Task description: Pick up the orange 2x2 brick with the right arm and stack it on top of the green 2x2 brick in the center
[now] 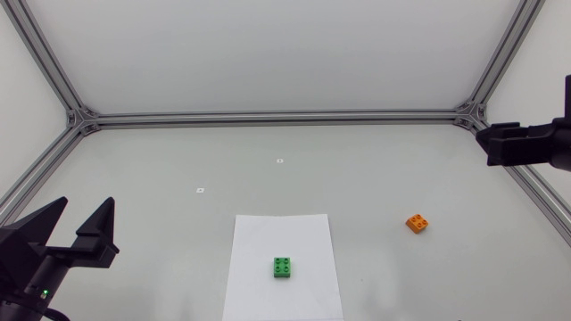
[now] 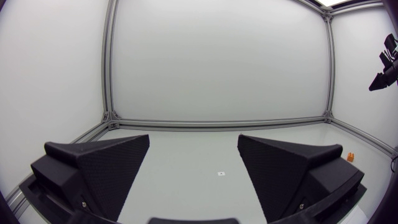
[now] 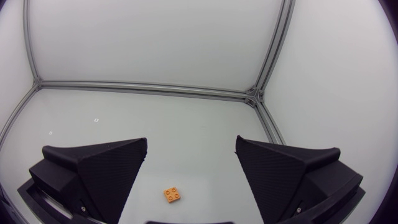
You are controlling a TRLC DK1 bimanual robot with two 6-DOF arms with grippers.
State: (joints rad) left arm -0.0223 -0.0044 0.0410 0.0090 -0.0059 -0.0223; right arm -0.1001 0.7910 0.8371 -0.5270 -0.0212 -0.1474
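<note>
Two small studded plastic bricks on the pale, matte grey tabletop (image 1: 178,160).

Orange 2x2 brick (image 1: 417,223): squat, square and smooth-sided, four round studs facing up. Lies flat on the bare surface at the right, turned a little askew, well apart from the paper. Shows in the right wrist view (image 3: 173,195) through the gap between the fingers, touching neither. Only a tiny speck in the left wrist view (image 2: 351,157), beyond the right finger.

Green 2x2 brick (image 1: 283,267): same blocky shape, four studs up. Rests near the middle of a flat white rectangular paper sheet (image 1: 259,232) at the near centre.

Right gripper (image 1: 486,141): matte black, enters from the right edge at the far right, well away from the orange brick. Broad wedge fingers with a fine pebbled texture (image 3: 99,168), spread wide, nothing between them (image 3: 191,142).

Left gripper (image 1: 86,203): near left, same black wedges ending in pointed tips, likewise spread wide and holding nothing (image 2: 194,140).

Ribbed silver aluminium frame rail (image 1: 268,117) along the far edge.
</note>
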